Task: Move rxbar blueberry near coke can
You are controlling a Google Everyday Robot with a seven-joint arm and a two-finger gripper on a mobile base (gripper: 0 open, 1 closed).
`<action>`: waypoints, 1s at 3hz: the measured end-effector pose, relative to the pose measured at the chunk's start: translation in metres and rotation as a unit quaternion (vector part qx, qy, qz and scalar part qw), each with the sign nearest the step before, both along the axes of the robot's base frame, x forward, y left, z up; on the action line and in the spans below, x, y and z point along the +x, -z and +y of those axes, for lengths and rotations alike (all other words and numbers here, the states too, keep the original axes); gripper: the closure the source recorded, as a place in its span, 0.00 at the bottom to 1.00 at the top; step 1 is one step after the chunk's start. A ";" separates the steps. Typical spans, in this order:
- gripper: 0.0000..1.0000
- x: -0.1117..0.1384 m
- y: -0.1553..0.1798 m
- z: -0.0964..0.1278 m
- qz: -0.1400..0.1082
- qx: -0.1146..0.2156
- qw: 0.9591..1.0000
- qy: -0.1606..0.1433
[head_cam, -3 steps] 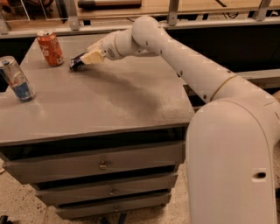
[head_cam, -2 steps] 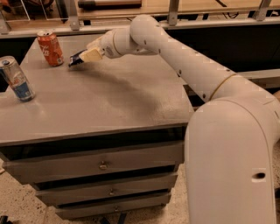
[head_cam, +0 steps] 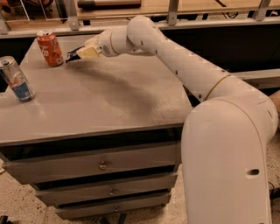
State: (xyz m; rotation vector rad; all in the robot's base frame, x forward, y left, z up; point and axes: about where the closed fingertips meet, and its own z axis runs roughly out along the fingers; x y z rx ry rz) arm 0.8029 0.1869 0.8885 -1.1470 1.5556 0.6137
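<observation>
The coke can [head_cam: 50, 48], orange-red with white lettering, stands upright at the far left of the grey tabletop [head_cam: 109, 96]. My gripper [head_cam: 81, 54] reaches over the far side of the table, just right of the can. It is opening to let go of the rxbar blueberry [head_cam: 72, 55], a dark navy bar whose end sticks out left of the pale fingers [head_cam: 89, 52], close to the can and low over the table. Most of the bar is hidden by the fingers.
A taller silver-and-blue can [head_cam: 16, 79] stands near the table's left edge. The table is a drawer cabinet with several drawers [head_cam: 103, 165]. A railing [head_cam: 175, 13] runs behind the table. My white arm [head_cam: 188, 65] crosses over the table's right rear.
My gripper with the bar has moved a little left, closer to the coke can. The cans have not moved.
</observation>
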 end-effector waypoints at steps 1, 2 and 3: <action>0.28 0.000 0.002 0.007 0.000 0.009 1.000 0.000; 0.06 -0.001 0.006 0.005 0.005 0.011 1.000 0.005; 0.00 -0.012 0.006 -0.027 0.014 -0.025 1.000 0.012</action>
